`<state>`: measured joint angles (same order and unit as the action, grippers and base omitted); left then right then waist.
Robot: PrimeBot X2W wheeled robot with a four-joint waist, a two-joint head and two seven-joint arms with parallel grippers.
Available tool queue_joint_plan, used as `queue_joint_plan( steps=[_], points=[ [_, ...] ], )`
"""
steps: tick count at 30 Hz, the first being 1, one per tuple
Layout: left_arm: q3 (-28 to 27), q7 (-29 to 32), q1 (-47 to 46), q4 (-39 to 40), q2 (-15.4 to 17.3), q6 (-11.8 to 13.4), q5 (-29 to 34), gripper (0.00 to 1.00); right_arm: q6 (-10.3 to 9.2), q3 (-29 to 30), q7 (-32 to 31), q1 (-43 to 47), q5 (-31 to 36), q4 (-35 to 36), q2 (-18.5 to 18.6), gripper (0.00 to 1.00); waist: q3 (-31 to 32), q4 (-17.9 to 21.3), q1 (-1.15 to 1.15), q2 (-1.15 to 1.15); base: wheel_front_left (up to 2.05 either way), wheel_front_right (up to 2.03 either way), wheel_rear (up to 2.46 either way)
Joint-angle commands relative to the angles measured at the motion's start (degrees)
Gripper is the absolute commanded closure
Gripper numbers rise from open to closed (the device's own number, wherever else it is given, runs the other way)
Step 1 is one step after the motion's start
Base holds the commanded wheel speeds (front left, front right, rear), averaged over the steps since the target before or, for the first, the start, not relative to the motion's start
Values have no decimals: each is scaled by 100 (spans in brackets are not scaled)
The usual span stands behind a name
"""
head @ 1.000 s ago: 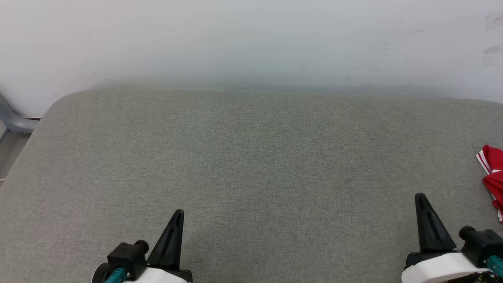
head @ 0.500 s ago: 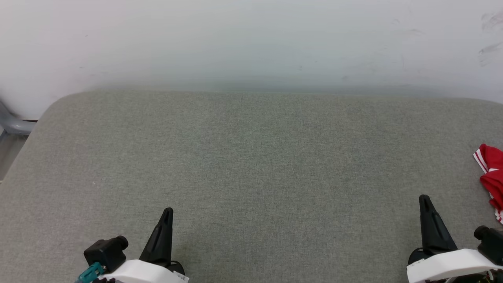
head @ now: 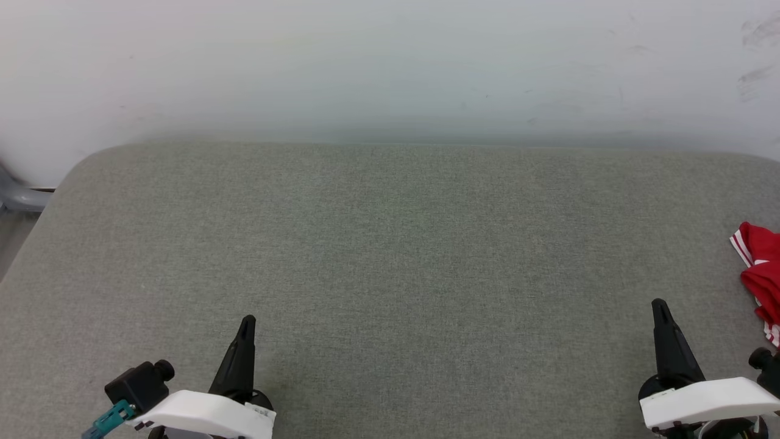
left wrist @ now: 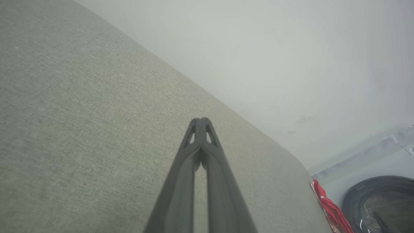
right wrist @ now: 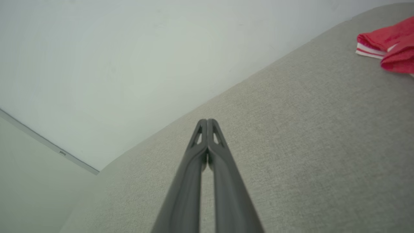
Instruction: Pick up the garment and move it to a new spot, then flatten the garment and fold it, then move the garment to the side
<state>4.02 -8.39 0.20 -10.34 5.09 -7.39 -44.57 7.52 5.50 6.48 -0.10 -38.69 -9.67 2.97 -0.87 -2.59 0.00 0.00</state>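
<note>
The garment (head: pixel 762 268), red fabric with white-red striped trim, lies bunched at the far right edge of the grey cushioned surface (head: pixel 390 244), partly cut off by the head view's border. It also shows as the garment (right wrist: pixel 388 42) at the upper right of the right wrist view and as a red strip, the garment (left wrist: pixel 330 207), at the lower right of the left wrist view. My left gripper (head: pixel 247 320) sits at the lower left, shut and empty. My right gripper (head: pixel 658 303) sits at the lower right, shut and empty, a short way left of the garment.
A pale wall (head: pixel 390 67) rises directly behind the surface. A grey rail or pipe (head: pixel 18 195) shows past the surface's left corner. A dark round object (left wrist: pixel 381 204) sits beyond the surface's right end in the left wrist view.
The left arm has drawn back and to the left; the right arm has shifted slightly lower. The whole picture has drifted a little, so the camera moved. The garment lies as before.
</note>
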Motion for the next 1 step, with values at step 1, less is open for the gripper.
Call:
queue_joint_plan(
  steps=[1],
  points=[
    [-41,40,-155,50,41,-5,-209,100,-2,18,-45,-182,-224,42,-3,100,1,4,0,0,0,0,0]
  ],
)
